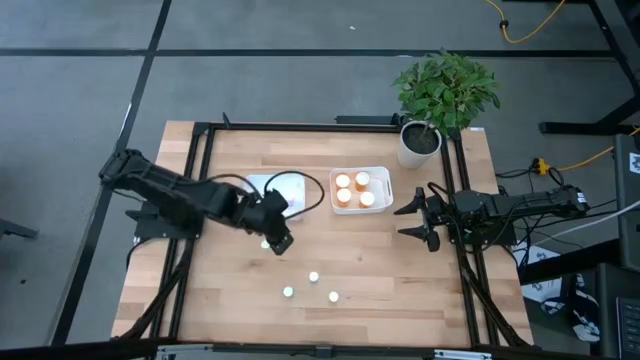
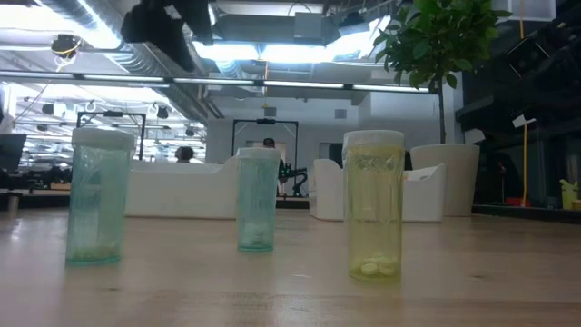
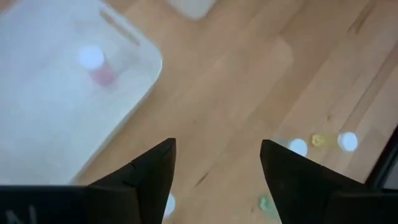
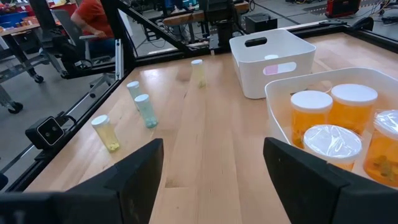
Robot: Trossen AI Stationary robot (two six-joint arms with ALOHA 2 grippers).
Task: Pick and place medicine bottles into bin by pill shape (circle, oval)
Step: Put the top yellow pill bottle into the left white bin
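Four orange medicine bottles already stand in the right bin, one pinkish bottle sits in the left bin, and four small pale bottles are upright on the bare table: one just beside the left gripper, three nearer the front edge. That left gripper hovers with its fingers spread and empty, while the right gripper waits spread at the table's right side. The bottles are slim and light, so a finger coming down off-centre could tip one and send it rolling.

Pale matt wood table; clear tinted plastic bottles, glossy white bins.
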